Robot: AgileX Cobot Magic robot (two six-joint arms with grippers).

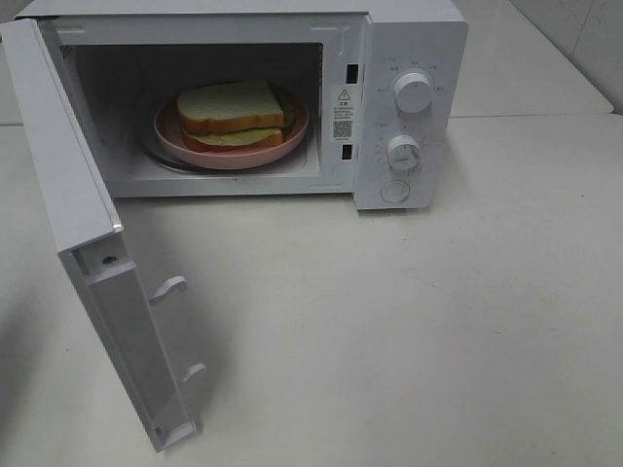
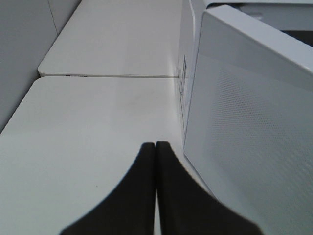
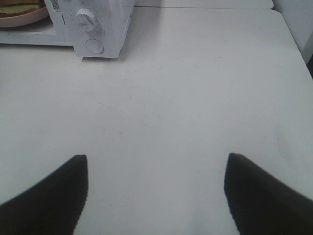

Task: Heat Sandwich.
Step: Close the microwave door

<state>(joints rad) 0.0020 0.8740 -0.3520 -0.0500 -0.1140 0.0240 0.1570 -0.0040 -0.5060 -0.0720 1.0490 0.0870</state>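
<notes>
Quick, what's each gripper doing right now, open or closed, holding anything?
Left gripper: closed, fingers together, holding nothing.
Right gripper: open, holding nothing.

White microwave [image 1: 409,49] sits toward the back of a plain white table [image 1: 438,321], its door [image 1: 68,185] swung wide open off the left side. A round pink plate [image 1: 234,160] is inside. The microwave's right-hand panel has an upper dial [image 1: 414,91], a lower dial [image 1: 403,152] and a round button [image 1: 395,191] underneath. A QR sticker [image 1: 343,112] sits just left of that panel.
</notes>
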